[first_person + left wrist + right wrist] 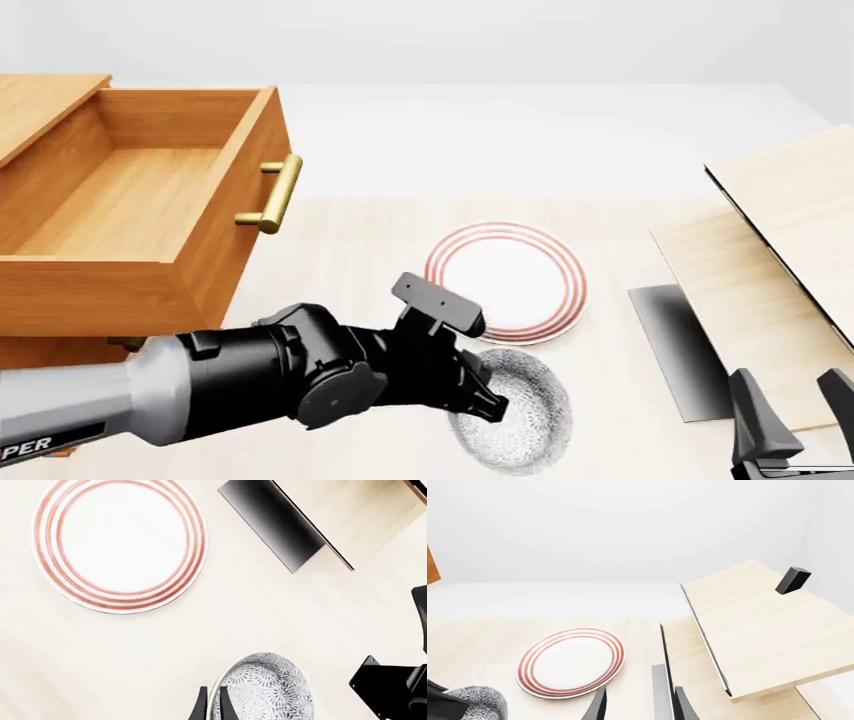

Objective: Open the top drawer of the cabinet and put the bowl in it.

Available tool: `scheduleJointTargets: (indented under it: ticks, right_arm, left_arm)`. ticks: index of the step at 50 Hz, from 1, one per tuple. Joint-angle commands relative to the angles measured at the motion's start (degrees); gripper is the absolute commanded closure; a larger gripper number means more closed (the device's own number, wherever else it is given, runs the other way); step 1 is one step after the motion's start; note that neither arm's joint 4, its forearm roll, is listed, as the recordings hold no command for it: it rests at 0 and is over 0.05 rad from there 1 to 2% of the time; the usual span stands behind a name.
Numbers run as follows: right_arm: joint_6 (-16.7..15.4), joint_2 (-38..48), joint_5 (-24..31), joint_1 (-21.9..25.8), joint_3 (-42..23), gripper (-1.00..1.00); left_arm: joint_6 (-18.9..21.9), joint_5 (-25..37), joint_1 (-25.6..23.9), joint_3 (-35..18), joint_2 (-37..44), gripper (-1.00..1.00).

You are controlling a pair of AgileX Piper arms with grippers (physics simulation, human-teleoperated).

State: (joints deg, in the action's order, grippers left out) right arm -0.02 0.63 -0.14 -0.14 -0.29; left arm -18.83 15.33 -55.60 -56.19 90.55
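Note:
The cabinet stands at the left, and its top drawer is pulled out with nothing in it; the brass handle faces right. The speckled bowl lies near the table's front, just in front of the plate. My left gripper is shut on the bowl's left rim, one finger inside and one outside. I cannot tell whether the bowl rests on the table or hangs just above it. My right gripper hovers open at the front right, holding nothing.
A flat white plate with red rings lies mid-table behind the bowl. Pale wooden boards lean at the right, with a dark panel under them. The two lower drawers are hidden.

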Motion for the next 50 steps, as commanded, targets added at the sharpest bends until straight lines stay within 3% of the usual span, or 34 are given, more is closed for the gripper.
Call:
scheduleJointTargets:
  ticks: [1, 50]
  right_arm:
    - [0.01, -0.12, 0.02, 0.03, 0.05, -1.00]
    - [0.01, -0.11, 0.02, 0.04, 0.05, -1.00]
  left_arm:
    - [0.21, 3.15, 1.72, -3.12, -0.99, 1.00]
    - [6.14, 21.27, 9.54, -27.07, 2.73, 1.00]
